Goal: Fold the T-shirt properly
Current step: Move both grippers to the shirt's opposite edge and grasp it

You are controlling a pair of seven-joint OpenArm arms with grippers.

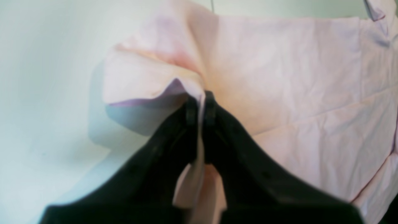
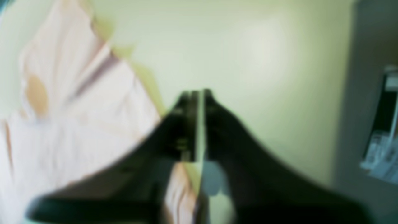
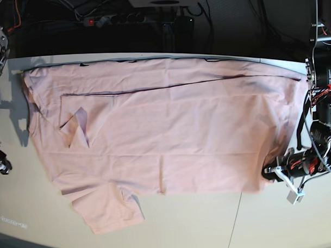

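The bench (image 3: 191, 232) fills the base view, and the T-shirt (image 3: 171, 134) lies spread across most of it, pale pink and plain side up. One long fold already runs along the upper part, and a sleeve (image 3: 106, 207) sticks out toward the lower left.

The left end effector (image 1: 201, 107) sits at the right edge of the base view, at the shirt's lower right corner. In its wrist view it is clenched on a bunched pinch of pink cloth, which rises off the bench into a small peak. The right end effector (image 2: 199, 102) shows at the left edge of the base view and in its own blurred wrist view. Its fingers look nearly closed, with a thin pale strip between them. That strip is only background, so its grip is empty.

By my reading, a fresh fold is being started from the shirt's right-hand end. The next move calls for keeping the left grip and bringing the right end effector to the shirt's lower left edge. The cloth must stay taut enough that the edges meet squarely and no crease is trapped.
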